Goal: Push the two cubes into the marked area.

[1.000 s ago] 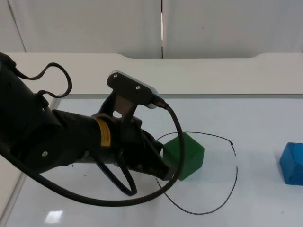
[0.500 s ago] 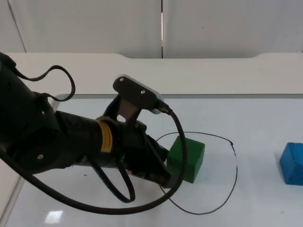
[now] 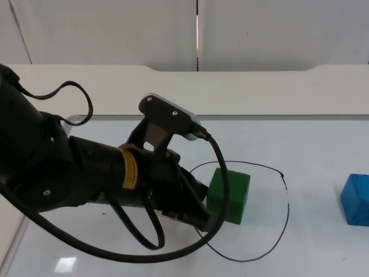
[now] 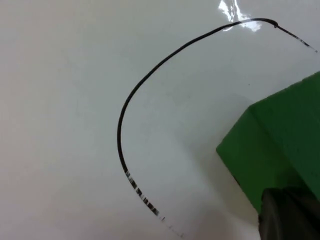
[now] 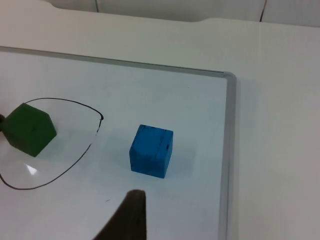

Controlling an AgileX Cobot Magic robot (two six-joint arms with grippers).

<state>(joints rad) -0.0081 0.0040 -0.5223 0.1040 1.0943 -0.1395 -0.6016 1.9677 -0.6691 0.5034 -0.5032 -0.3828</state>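
I'm seeing the left gripper (image 3: 199,216) sitting low on the whiteboard (image 3: 311,150), its tip pressing against the green cube's (image 3: 229,195) near-left side; can't tell how far its fingers are parted, nothing visibly clamped. In the left wrist view the black fingertip (image 4: 289,214) is touching the green cube (image 4: 280,145) at its lower face. Green cube is lying inside the marked area (image 3: 286,199), a hand-drawn black loop, toward the loop's left part and tilted relative to the board edge. Left wrist view is showing the loop line (image 4: 131,100) curving around beside the cube, apart from it.

Blue cube (image 3: 355,199) is sitting outside the loop, well to its right, near the picture's edge in the top view. Right wrist view is giving me the blue cube (image 5: 151,151) just beside the loop's open end (image 5: 100,120), not touching the line, with the green cube (image 5: 31,128) inside the loop beyond it.

Right gripper is waiting off the board, hovering back from the blue cube, one dark fingertip (image 5: 129,216) showing; can't tell its opening

Board's metal frame (image 5: 226,150) is running past the blue cube, white table (image 3: 230,86) beyond it
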